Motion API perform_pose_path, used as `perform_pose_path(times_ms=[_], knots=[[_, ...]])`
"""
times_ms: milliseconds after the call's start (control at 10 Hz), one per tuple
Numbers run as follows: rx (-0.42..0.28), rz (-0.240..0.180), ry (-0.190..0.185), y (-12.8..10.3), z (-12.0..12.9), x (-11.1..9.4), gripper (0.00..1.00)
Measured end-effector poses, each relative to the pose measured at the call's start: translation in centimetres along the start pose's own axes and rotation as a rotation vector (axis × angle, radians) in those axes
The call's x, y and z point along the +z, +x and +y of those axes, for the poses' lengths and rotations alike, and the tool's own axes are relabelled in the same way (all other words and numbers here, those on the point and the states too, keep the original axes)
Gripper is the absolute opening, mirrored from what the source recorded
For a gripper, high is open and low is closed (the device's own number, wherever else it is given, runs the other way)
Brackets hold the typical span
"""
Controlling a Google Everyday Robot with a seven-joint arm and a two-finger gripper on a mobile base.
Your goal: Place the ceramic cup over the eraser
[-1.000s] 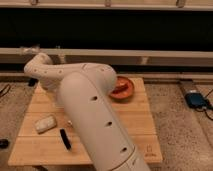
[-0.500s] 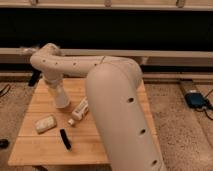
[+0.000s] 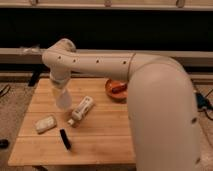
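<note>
Inspection of the wooden table: my gripper hangs over the rear-left part of the top, below the bend of my arm, which reaches in from the right foreground. My jaws are fully closed. At their tip is 1 pale tapered form, which I take to be the ceramic cup; it appears to be in my hold, though I cannot make out the line between fingers and cup, nor whether its base touches the wood. The eraser, 1 narrow black bar, lies flat near the front-left of the table, well apart from the cup and nearer the front edge, with nothing covering it. Between the 2 lie other items: 1 white tube bottle on its side, set at a slant just to the right of the cup and below it in the view, and 1 pale rectangular block to the left of the eraser, near it but not touching. 1 orange bowl stands toward the rear of the table, partly hidden by my arm; its contents cannot be identified.
</note>
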Motion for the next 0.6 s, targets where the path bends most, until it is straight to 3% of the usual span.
perform_pose_path(times_ms=[300, 600], knots=[[-0.086, -0.046, 0.003, 3.0, 4.6, -3.2, 0.00], [-0.162, -0.070, 0.008, 5.0, 8.6, -5.0, 0.00]])
